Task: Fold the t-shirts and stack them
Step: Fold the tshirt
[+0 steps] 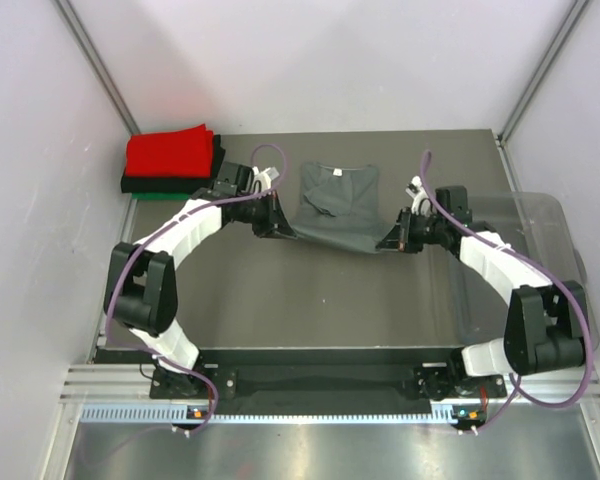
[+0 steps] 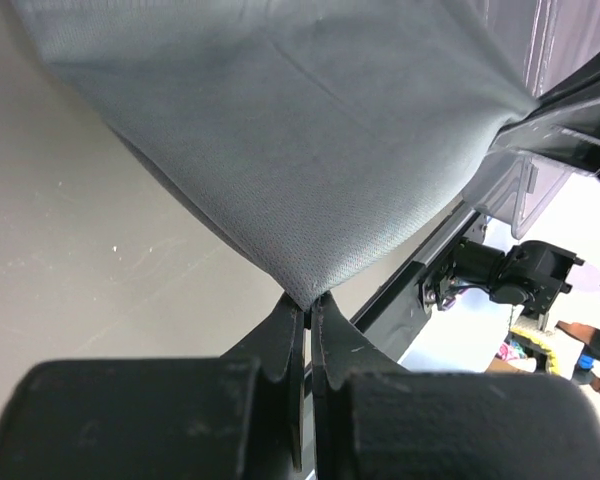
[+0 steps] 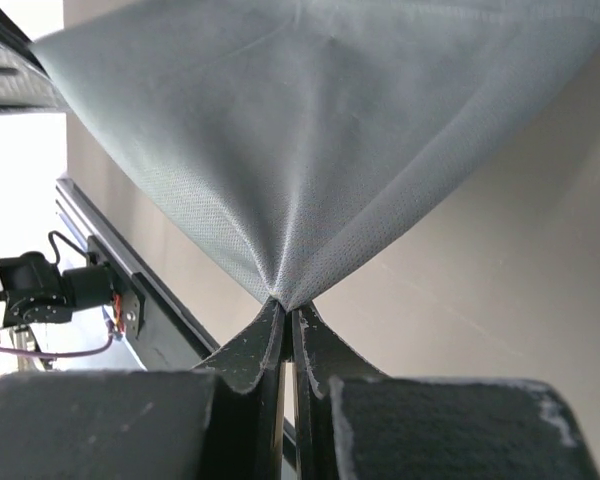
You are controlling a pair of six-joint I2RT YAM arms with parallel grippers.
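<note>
A dark grey t-shirt [image 1: 338, 205] lies at the table's middle back, its collar toward the far side, its near edge lifted. My left gripper [image 1: 277, 226] is shut on the shirt's near left corner; the left wrist view shows the cloth [image 2: 310, 150] pinched at the gripper's [image 2: 308, 300] tips. My right gripper [image 1: 392, 240] is shut on the near right corner; the right wrist view shows the cloth [image 3: 310, 130] fanning out from that gripper's [image 3: 286, 303] tips. A stack of folded shirts sits at the back left: red [image 1: 170, 153] on top, black [image 1: 140, 185] under it, green [image 1: 160, 196] at the bottom.
A clear plastic bin [image 1: 540, 250] stands at the right edge of the table, beside the right arm. The grey tabletop [image 1: 310, 300] extends in front of the shirt. Metal frame posts rise at the back corners.
</note>
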